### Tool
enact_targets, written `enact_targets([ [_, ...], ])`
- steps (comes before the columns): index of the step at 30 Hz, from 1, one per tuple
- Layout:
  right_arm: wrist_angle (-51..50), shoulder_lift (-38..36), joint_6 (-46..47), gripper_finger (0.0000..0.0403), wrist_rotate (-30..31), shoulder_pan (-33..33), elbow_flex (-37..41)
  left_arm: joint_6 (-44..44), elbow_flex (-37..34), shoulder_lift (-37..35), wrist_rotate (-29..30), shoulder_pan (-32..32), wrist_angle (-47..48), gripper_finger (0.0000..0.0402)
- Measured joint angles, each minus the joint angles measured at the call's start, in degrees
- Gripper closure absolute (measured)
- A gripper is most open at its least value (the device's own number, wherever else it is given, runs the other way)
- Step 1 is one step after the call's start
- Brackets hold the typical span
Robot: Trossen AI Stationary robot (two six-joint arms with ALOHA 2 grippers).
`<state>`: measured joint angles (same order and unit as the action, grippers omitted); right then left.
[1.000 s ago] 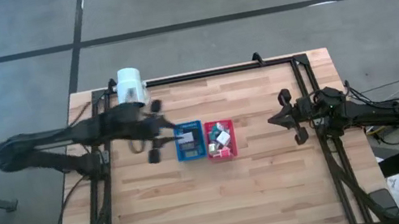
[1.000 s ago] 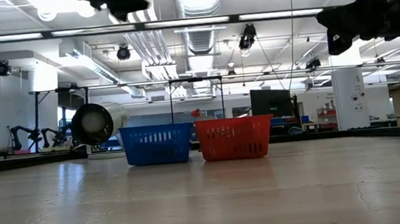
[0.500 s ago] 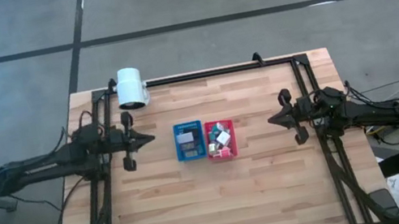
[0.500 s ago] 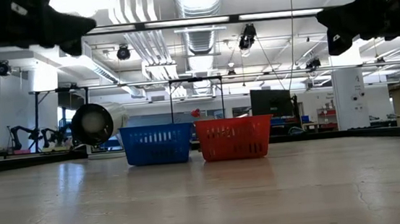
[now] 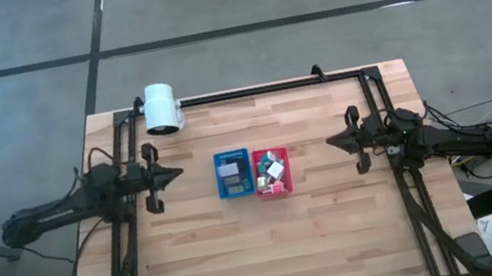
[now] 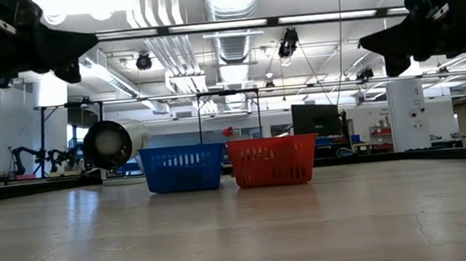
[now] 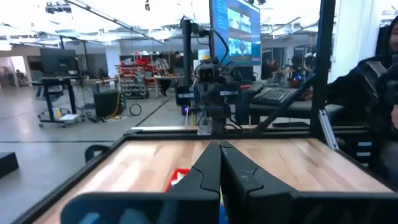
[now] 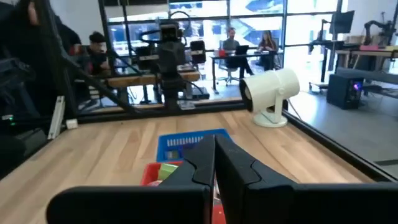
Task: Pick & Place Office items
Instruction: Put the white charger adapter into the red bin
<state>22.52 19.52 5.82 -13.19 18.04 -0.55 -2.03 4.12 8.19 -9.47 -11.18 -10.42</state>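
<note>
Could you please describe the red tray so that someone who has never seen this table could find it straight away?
Look to the middle of the wooden table, between the two arms, where two small perforated trays stand side by side. The red tray is the one nearer the right arm, touching the blue tray. Unlike its neighbour, it holds a jumble of white and pink cubes.

We find two trays (image 5: 232,175) side by side mid-table (image 5: 275,244), office items (image 5: 272,170) inside both, a cylinder (image 5: 160,107) at the far left corner, and grippers hovering near the left (image 5: 174,173) and right (image 5: 330,143) edges.
</note>
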Motion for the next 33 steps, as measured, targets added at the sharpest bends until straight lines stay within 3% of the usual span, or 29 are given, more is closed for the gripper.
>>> enact_targets([
  [11,3.14,0.47,4.22,0.0394,-2.34,0.02,0.00,-1.90,-3.80,-2.58,-1.06,-0.44,5.72,0.0400],
  [14,3.20,0.40,4.33,0.0394,-4.80,-0.02,0.00,-1.99,-3.80,-2.58,-1.16,-0.45,4.32,0.0398],
  [33,6.66,0.36,4.54,0.0394,-4.83,-0.02,0.00,-0.20,-2.56,-5.38,-4.06,-0.48,1.71,0.0400],
])
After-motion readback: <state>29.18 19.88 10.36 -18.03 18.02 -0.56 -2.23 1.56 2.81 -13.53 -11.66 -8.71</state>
